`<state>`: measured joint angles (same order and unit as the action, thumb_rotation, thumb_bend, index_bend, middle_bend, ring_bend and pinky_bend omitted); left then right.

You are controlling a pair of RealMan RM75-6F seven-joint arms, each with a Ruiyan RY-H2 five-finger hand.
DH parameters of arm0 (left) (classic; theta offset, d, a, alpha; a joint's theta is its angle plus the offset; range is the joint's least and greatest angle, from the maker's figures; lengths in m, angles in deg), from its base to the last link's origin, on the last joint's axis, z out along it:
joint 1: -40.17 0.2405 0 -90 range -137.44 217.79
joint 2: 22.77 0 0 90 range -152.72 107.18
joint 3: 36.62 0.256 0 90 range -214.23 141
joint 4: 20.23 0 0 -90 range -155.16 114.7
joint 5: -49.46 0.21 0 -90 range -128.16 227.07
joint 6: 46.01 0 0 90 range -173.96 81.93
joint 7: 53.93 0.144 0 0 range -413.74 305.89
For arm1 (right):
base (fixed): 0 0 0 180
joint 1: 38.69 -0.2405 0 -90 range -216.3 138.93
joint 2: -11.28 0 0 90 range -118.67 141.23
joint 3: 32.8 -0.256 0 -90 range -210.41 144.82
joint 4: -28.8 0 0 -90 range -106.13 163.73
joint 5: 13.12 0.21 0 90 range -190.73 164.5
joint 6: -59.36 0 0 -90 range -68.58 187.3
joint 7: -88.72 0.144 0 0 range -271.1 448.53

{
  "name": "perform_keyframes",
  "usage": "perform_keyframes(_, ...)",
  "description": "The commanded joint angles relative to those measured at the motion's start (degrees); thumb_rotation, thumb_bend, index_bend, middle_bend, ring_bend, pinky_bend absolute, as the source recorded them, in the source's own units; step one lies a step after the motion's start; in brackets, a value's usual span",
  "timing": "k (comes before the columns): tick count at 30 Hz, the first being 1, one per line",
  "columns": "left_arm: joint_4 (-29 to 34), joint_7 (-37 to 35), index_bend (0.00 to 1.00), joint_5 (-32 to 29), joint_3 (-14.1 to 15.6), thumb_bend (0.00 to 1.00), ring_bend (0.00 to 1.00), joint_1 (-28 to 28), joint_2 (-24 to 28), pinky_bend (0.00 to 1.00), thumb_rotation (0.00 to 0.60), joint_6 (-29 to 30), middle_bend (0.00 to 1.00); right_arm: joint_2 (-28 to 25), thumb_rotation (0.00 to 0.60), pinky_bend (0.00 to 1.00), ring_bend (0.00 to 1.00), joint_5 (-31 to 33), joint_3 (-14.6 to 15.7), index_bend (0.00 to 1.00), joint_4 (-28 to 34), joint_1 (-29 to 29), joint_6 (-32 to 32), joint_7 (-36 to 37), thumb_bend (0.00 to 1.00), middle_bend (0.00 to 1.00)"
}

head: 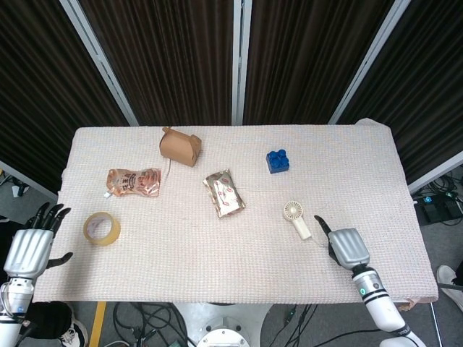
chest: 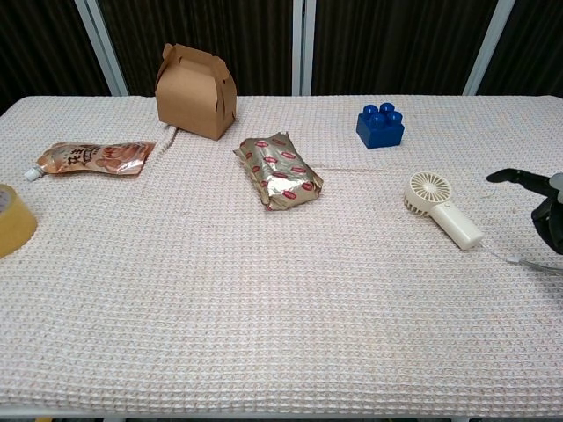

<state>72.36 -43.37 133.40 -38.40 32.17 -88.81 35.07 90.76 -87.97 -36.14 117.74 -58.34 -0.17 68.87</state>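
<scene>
Dark curtains, white waffle cloth (head: 217, 253). Right hand (head: 347, 246) nearer handheld fan (head: 296, 219); fan at its 10 o'clock, axis 11–5. Fingers apart, empty.

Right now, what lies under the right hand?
The right hand hovers over the white cloth, just right of the small fan. The fan's thin cord runs beneath it; where the cord ends is covered by the hand.

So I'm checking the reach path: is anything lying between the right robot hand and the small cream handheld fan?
Nothing visible does. The right robot hand is beside the small cream handheld fan, with only bare waffle-weave tablecloth and the fan's thin wrist cord between them. The blue toy brick sits farther back, off that line.
</scene>
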Motion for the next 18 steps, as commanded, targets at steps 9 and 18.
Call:
perform_keyframes(9,-0.87,-1.11,0.13,-0.48,-0.08,0.00,0.03,0.17,-0.07,0.26,0.600,-0.05,0.09,1.64,0.600,0.91,0.88,5.31,-0.79,0.02,0.15,-3.56,4.53,-2.16,1.00,0.98)
perform_keyframes(18,-1.10,-1.14,0.13,-0.47,0.00,0.00,0.03,0.20,-0.15,0.26,0.600,-0.09,0.09,1.73,0.600,0.91,0.88,8.37,-0.41,0.03,1.73,-5.08,5.04,-5.24,1.00,0.98)
